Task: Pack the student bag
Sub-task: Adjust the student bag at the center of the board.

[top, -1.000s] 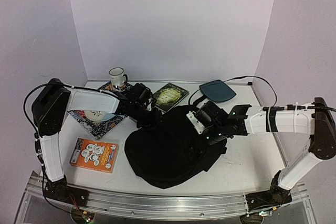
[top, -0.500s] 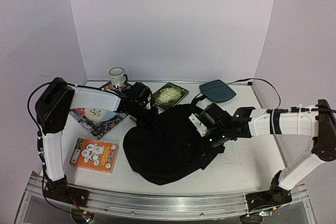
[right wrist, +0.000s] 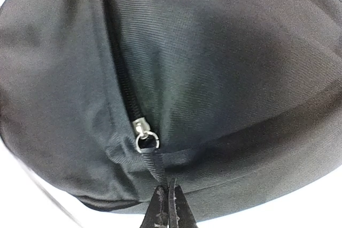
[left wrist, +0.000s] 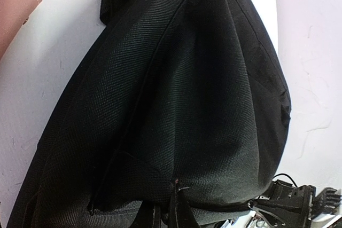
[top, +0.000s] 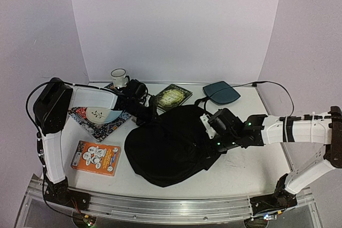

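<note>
The student bag [top: 171, 150] is a large floppy black backpack lying in the middle of the table. My left gripper [top: 146, 119] is at its far-left edge, shut on a fold of the bag's fabric. In the left wrist view the bag [left wrist: 176, 94] fills the frame and the gripper [left wrist: 179, 209] pinches cloth at the bottom. My right gripper [top: 209, 134] is at the bag's right side. In the right wrist view the gripper [right wrist: 170, 198] is shut on the black pull strap [right wrist: 156, 165] hanging from the silver zipper slider [right wrist: 140, 128] at the end of the closed zipper.
A white mug [top: 119, 77] stands at the back left, beside a patterned book with a plate [top: 99, 117]. A green book [top: 172, 97] and a flat teal pad [top: 221, 92] lie behind the bag. An orange box [top: 96, 157] sits near front left.
My left gripper has closed on the bag's fabric. The right arm has drawn back to the right with the pull strap, and the bag has shifted slightly.
</note>
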`<state>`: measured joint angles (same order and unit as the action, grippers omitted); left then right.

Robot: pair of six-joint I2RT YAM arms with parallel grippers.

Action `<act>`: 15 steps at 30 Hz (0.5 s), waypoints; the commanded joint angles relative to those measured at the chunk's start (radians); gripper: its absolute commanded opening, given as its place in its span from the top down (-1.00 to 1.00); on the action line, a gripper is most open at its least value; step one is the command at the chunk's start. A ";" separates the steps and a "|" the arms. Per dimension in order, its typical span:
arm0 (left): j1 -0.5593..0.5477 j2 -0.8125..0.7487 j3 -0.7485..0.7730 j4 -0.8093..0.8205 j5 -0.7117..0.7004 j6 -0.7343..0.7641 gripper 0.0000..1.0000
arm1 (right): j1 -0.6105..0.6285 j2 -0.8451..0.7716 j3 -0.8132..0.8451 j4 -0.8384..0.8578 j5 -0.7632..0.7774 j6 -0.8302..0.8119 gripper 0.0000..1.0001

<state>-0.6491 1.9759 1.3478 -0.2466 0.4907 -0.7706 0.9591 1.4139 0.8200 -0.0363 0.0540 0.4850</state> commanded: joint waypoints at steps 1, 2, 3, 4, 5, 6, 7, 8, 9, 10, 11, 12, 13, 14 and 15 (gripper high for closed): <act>0.058 -0.049 -0.004 0.095 -0.083 -0.010 1.00 | -0.020 0.065 0.048 -0.220 0.135 0.029 1.00; 0.057 -0.059 -0.014 0.108 -0.080 -0.016 1.00 | -0.033 0.077 0.071 -0.220 0.150 0.016 1.00; 0.055 -0.070 -0.023 0.114 -0.080 -0.016 1.00 | -0.047 0.092 0.092 -0.220 0.165 0.004 1.00; 0.055 -0.087 -0.032 0.118 -0.085 -0.012 1.00 | -0.066 0.106 0.112 -0.221 0.185 -0.007 1.00; 0.052 -0.103 -0.045 0.121 -0.090 -0.007 1.00 | -0.086 0.115 0.126 -0.224 0.204 -0.019 1.00; 0.046 -0.120 -0.056 0.121 -0.095 -0.001 1.00 | -0.111 0.123 0.140 -0.227 0.222 -0.026 1.00; 0.036 -0.136 -0.066 0.124 -0.097 0.004 1.00 | -0.142 0.129 0.153 -0.231 0.237 -0.035 1.00; 0.027 -0.149 -0.073 0.125 -0.097 0.013 1.00 | -0.172 0.135 0.170 -0.233 0.248 -0.043 1.00; 0.011 -0.161 -0.084 0.126 -0.096 0.020 1.00 | -0.200 0.140 0.189 -0.234 0.258 -0.059 1.00; -0.005 -0.171 -0.095 0.126 -0.096 0.025 1.00 | -0.221 0.146 0.206 -0.235 0.270 -0.074 1.00; -0.023 -0.180 -0.107 0.128 -0.096 0.028 1.00 | -0.240 0.153 0.226 -0.235 0.280 -0.089 1.00; -0.044 -0.187 -0.118 0.130 -0.094 0.031 1.00 | -0.258 0.160 0.243 -0.235 0.289 -0.107 1.00; -0.067 -0.191 -0.126 0.132 -0.090 0.033 1.00 | -0.274 0.170 0.265 -0.235 0.299 -0.126 1.00; -0.091 -0.193 -0.132 0.137 -0.086 0.033 1.00 | -0.289 0.183 0.288 -0.236 0.309 -0.143 1.00; -0.116 -0.193 -0.135 0.143 -0.077 0.033 1.00 | -0.307 0.198 0.311 -0.236 0.316 -0.161 1.00</act>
<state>-0.7080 1.8564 1.2423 -0.1082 0.4424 -0.7745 0.7353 1.5690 1.0416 -0.1610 0.1918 0.4058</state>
